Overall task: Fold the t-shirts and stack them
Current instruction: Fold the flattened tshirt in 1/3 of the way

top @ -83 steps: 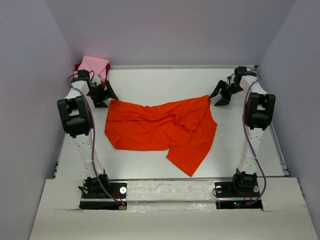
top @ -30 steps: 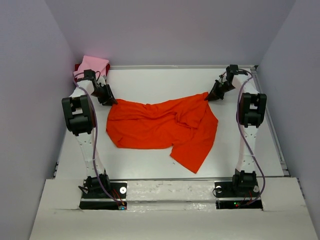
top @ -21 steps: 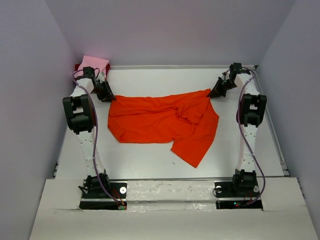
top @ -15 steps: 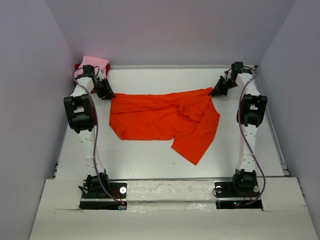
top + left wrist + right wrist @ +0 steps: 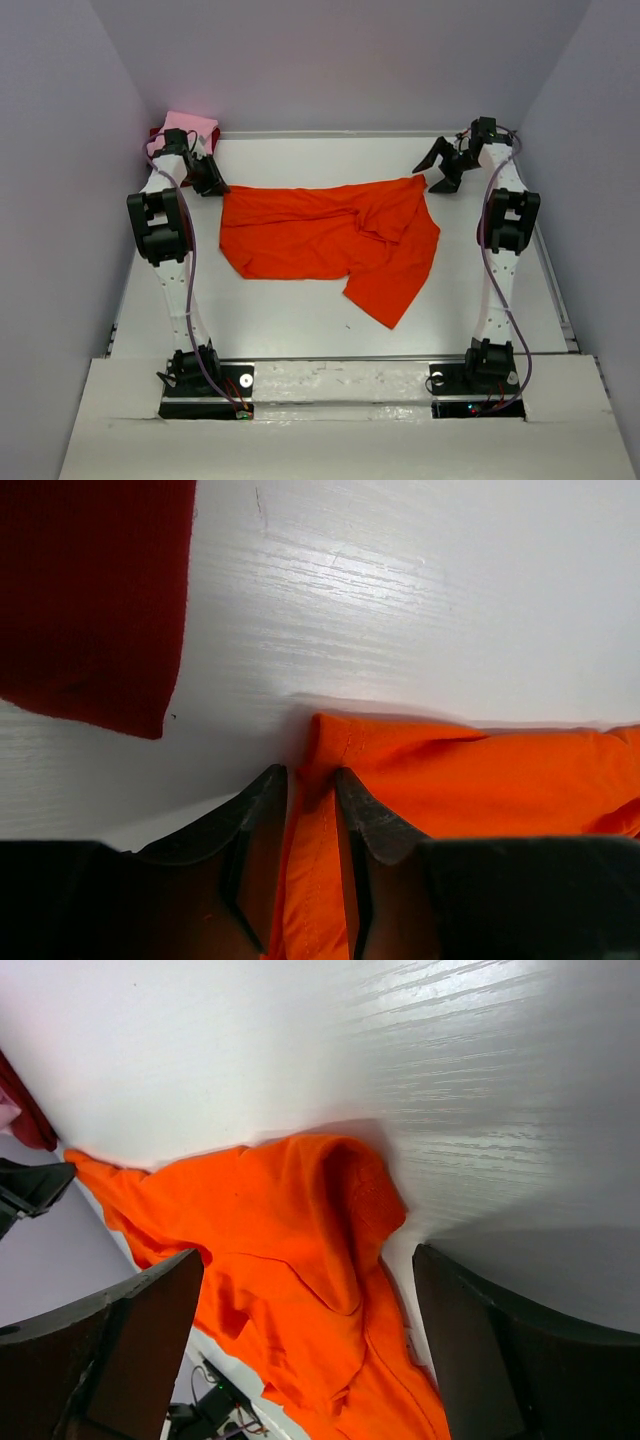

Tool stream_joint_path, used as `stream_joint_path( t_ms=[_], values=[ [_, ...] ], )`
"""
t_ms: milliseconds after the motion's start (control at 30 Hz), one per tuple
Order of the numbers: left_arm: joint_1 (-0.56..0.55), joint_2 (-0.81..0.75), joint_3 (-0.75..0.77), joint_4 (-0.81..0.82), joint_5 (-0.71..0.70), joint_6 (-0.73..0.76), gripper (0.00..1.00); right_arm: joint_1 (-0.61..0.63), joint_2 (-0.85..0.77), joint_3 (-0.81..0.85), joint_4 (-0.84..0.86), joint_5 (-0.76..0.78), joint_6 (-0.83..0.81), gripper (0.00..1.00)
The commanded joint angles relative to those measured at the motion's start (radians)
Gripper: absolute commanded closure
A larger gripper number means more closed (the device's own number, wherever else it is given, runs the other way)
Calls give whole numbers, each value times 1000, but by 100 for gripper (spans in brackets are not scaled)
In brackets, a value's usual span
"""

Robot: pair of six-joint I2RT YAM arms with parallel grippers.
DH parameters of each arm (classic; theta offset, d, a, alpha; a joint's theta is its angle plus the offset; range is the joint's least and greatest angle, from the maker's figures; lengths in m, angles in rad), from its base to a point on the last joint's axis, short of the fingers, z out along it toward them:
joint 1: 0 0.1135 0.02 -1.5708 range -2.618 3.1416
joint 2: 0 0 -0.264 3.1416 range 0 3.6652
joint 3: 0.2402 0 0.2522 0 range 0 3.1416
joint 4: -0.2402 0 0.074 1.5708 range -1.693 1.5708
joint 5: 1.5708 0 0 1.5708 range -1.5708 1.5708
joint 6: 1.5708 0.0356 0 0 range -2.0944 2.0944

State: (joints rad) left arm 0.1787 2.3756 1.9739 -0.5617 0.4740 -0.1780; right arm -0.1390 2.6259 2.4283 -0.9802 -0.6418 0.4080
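The orange-red t-shirt [image 5: 325, 235] lies spread on the tabletop [image 5: 300, 330]. The left jaws clamp its far-left corner, likely anchoring the far hem straight. The right jaws stand wide apart by the far-right corner, holding nothing. The pink t-shirt [image 5: 190, 125] and dark red t-shirt [image 5: 90, 590] sit folded far left.

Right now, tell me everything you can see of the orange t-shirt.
The orange t-shirt is soft, bright orange-red cloth, unfolded and lying on the white table. It is stretched wide along its far edge and wrinkled in the middle, with one flap trailing toward the near right. The left gripper has its fingers shut on the far-left corner hem. The right gripper hangs open above the rumpled far-right corner, not gripping it.
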Motion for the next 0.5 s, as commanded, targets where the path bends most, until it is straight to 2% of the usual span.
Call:
stream_joint_path(
  t_ms=[0, 100, 200, 300, 333, 467],
  values=[
    [7, -81, 13, 11, -2, -5, 62, -20, -38, -6, 17, 102, -31, 8],
    [8, -121, 2, 6, -5, -14, 62, -20, -87, -61, 14, 105, -37, 8],
    [8, -209, -81, 29, 23, -43, 61, -20, -156, -165, 11, 107, -49, 9],
    [1, -338, -328, 95, 46, -110, 60, -20, -326, -427, 47, 129, -64, 9],
    [-2, -373, -386, 112, 52, -120, 60, -20, -363, -428, 58, 129, -63, 9],
    [-41, -577, -599, 155, 26, -170, 59, -20, -534, -702, 118, 148, -41, 9]
  ],
)
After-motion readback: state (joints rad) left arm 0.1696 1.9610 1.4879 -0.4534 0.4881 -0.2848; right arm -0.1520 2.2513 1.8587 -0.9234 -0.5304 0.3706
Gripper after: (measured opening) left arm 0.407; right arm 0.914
